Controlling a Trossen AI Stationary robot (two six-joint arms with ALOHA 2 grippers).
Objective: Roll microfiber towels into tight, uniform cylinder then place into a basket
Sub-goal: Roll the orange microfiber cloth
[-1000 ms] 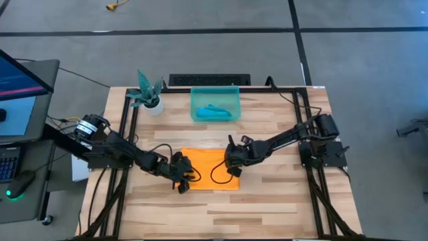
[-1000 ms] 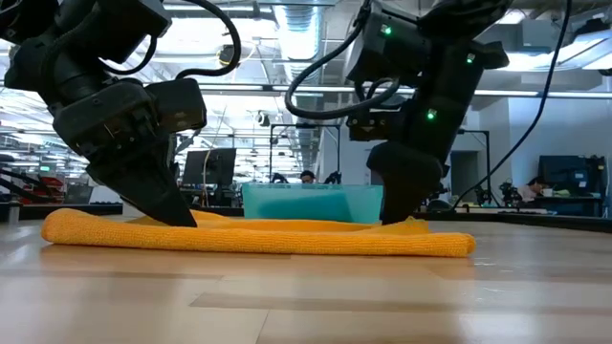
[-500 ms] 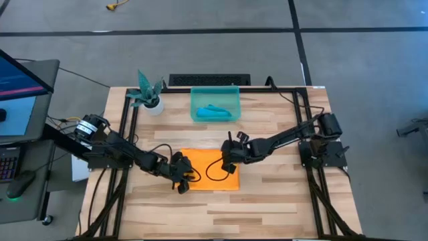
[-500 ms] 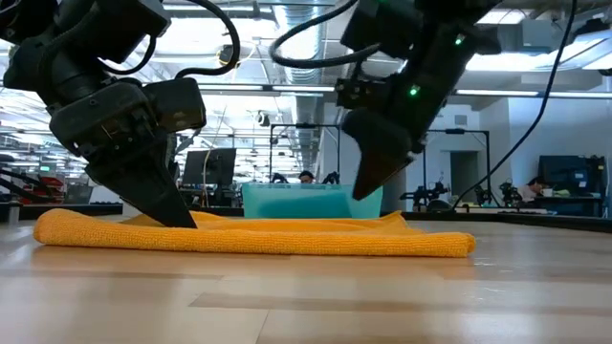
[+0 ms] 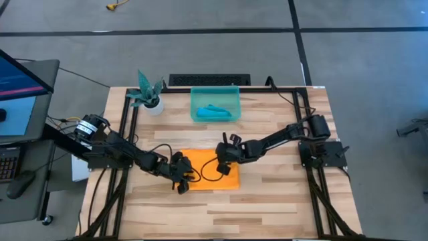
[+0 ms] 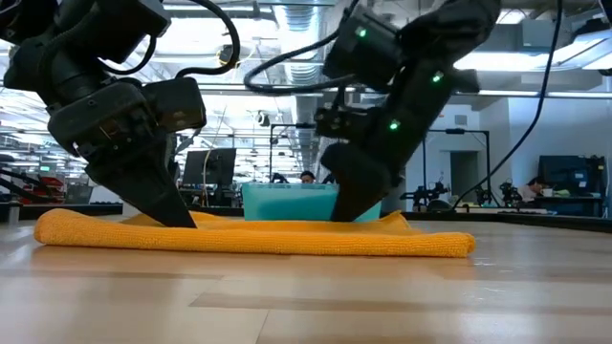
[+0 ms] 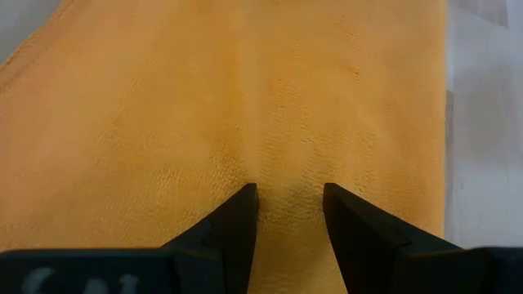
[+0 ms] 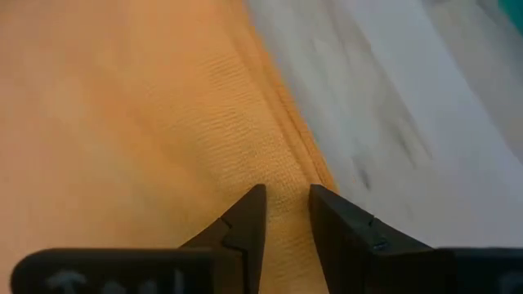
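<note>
Left claw (image 5: 182,179): it sits at the lower left of the orange towel (image 5: 208,175), just left of centre in the high view. The wrist view shows its two dark fingers (image 7: 235,222) parted by a narrow gap, tips pressed down on the orange cloth with a small pucker of fabric between them. A firm pinch cannot be confirmed; the fingers are slightly apart and in contact with the cloth. In the low view this claw (image 6: 177,212) stands at the left, tips on the towel (image 6: 258,237).

Right claw (image 5: 225,161): it is over the upper right part of the towel, near its far edge. Its wrist view shows the fingers (image 8: 245,220) close together with a slim gap, tips on a ridge of folded orange cloth (image 8: 147,122) running beside bare wood (image 8: 392,122). Whether it grips the fold cannot be told. In the low view the claw (image 6: 349,205) comes down behind the towel, right of centre.

Towel: it lies flat and folded on the tabletop (image 5: 281,201), centre of the high view, both claws touching it.

Basket (image 5: 215,90): teal bin, upper centre, well apart from the orange towel, with a blue rolled towel (image 5: 214,111) inside it.

Plant pot (image 5: 148,96): it stands to the left of the basket.
</note>
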